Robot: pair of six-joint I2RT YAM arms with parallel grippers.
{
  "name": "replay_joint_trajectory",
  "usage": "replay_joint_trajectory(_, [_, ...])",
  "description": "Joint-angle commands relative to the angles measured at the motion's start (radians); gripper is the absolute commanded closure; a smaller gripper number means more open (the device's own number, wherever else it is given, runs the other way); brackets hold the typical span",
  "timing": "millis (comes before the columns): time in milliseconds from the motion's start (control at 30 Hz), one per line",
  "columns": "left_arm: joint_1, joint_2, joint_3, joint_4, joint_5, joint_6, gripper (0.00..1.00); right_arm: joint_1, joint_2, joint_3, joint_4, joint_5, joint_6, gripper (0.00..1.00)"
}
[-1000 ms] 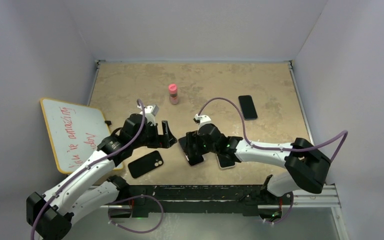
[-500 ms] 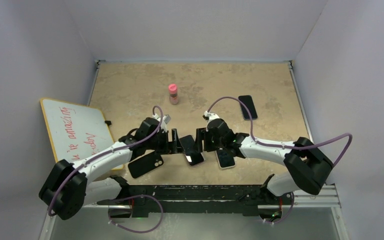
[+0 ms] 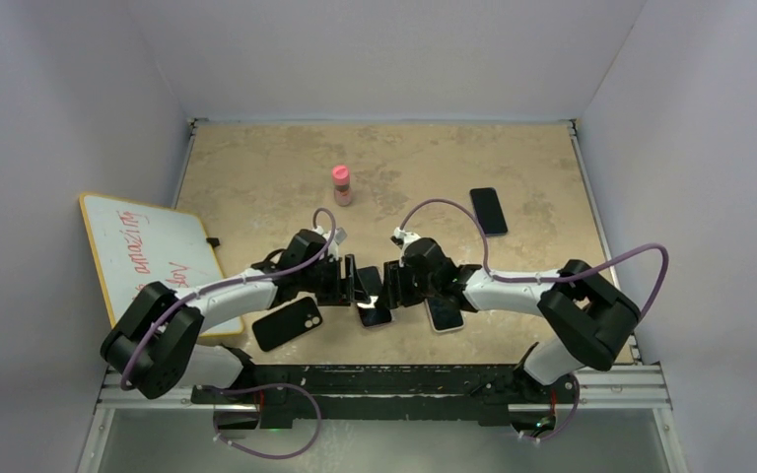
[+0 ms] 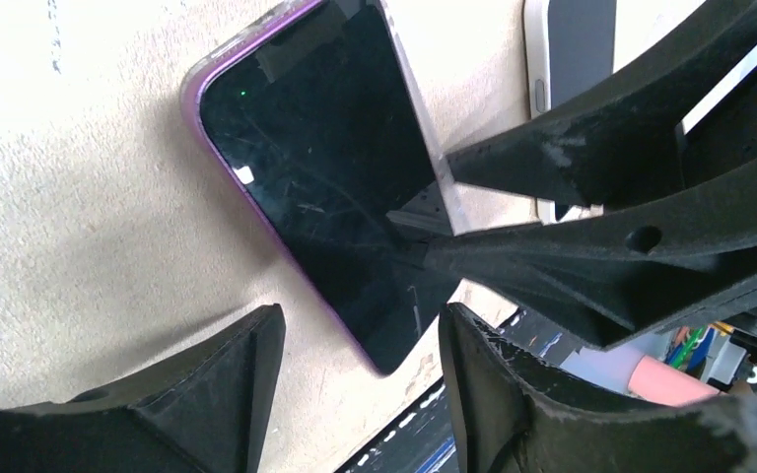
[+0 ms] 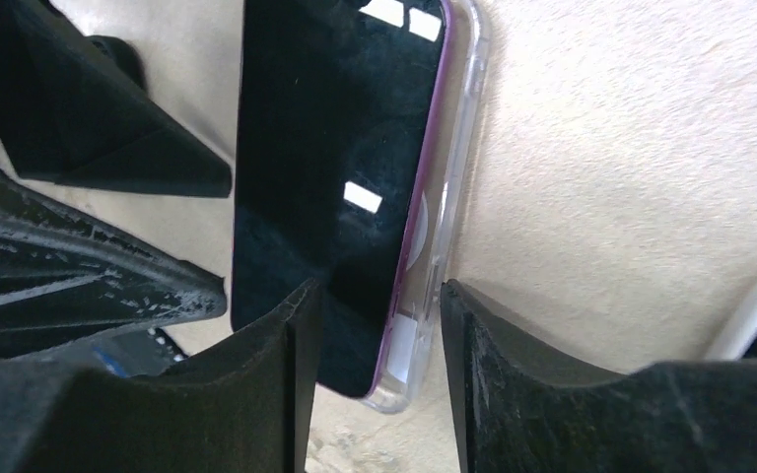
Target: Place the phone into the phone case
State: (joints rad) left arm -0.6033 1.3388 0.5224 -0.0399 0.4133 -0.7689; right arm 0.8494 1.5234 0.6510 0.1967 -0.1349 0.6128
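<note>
A dark-screened phone (image 3: 375,307) with a purple rim lies at the front middle of the table, seated in a clear case (image 5: 456,148) whose edge shows along its right side. My left gripper (image 3: 348,284) comes at it from the left and stands open (image 4: 360,320), with the phone's (image 4: 325,177) near corner between its fingertips, untouched. My right gripper (image 3: 391,286) comes from the right, open (image 5: 379,291). It straddles the case's side edge, one finger over the screen (image 5: 325,148), the other just outside the case.
A black phone (image 3: 288,323) lies back up at the front left, and a white-edged phone (image 3: 444,313) lies just right of the grippers. Another black phone (image 3: 488,210) is at the back right. A pink bottle (image 3: 341,184) stands behind. A whiteboard (image 3: 148,258) overhangs the left edge.
My left gripper has swung right and down until it reaches the phone's left side. The right gripper came down, closing partway, over the phone's right edge. The phone has barely shifted.
</note>
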Motion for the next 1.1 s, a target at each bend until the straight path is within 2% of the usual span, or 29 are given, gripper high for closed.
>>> replay_joint_trajectory(0, [0.003, 0.019, 0.075, -0.046, -0.041, 0.053, 0.41, 0.008, 0.011, -0.030, 0.124, -0.111, 0.084, 0.54])
replay_joint_trajectory(100, [0.004, 0.053, 0.097, -0.074, -0.043, 0.062, 0.49, 0.012, 0.025, -0.049, 0.183, -0.142, 0.150, 0.58])
replay_joint_trajectory(233, [0.005, 0.071, 0.102, -0.101, -0.038, 0.073, 0.66, 0.020, -0.001, -0.082, 0.212, -0.081, 0.195, 0.65])
replay_joint_trajectory(333, [0.003, 0.055, 0.102, -0.114, -0.030, 0.070, 0.75, 0.020, -0.016, -0.097, 0.210, -0.033, 0.203, 0.69])
replay_joint_trajectory(433, [0.002, 0.034, 0.104, -0.123, -0.019, 0.059, 0.79, 0.020, -0.020, -0.109, 0.226, -0.014, 0.216, 0.72])
replay_joint_trajectory(600, [-0.002, 0.036, 0.077, -0.102, -0.010, 0.039, 0.80, 0.020, -0.024, -0.118, 0.231, 0.020, 0.221, 0.76])
replay_joint_trajectory(800, [0.005, 0.018, 0.114, -0.195, -0.094, 0.077, 0.78, 0.020, -0.057, -0.113, 0.230, 0.018, 0.225, 0.73])
replay_joint_trajectory(967, [0.026, -0.011, 0.169, -0.231, -0.089, 0.102, 0.61, 0.020, -0.123, -0.128, 0.206, 0.059, 0.248, 0.68])
replay_joint_trajectory(1067, [0.039, 0.000, 0.188, -0.240, -0.097, 0.116, 0.60, 0.020, -0.135, -0.119, 0.191, 0.077, 0.248, 0.66])
